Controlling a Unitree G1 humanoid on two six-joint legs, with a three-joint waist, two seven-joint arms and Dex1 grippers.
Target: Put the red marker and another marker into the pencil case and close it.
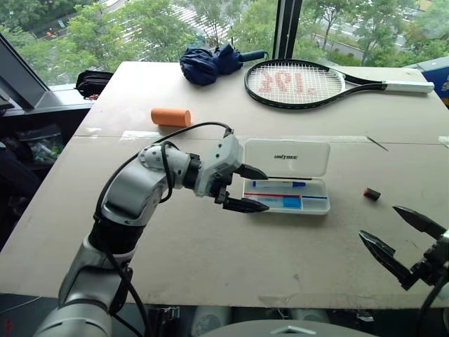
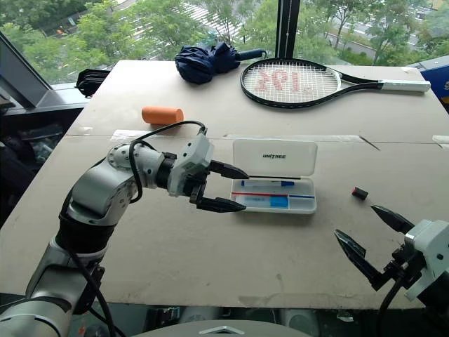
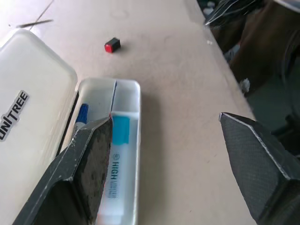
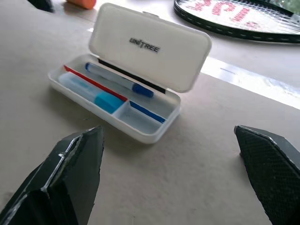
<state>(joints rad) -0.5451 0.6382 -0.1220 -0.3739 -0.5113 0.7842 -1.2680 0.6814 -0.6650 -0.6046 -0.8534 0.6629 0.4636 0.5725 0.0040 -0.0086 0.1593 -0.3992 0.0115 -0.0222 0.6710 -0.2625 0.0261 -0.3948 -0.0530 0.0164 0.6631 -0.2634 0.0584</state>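
Observation:
The white pencil case [image 1: 319, 208] lies open in the middle of the table, its lid [image 1: 287, 158] folded back. Inside, a thin red-edged divider runs lengthwise between a blue-capped marker [image 4: 119, 80] and a pale highlighter with a blue cap [image 4: 89, 91]. My left gripper [image 1: 263, 189] hovers at the case's left end, open and empty, one fingertip over the tray. My right gripper [image 1: 379, 223] hangs open and empty near the table's front right, apart from the case.
A small black and red cap [image 1: 372, 193] lies right of the case. An orange cylinder [image 1: 170, 116], a folded dark blue umbrella [image 1: 210, 63] and a tennis racket [image 1: 302, 83] lie farther back. Bare table stretches in front of the case.

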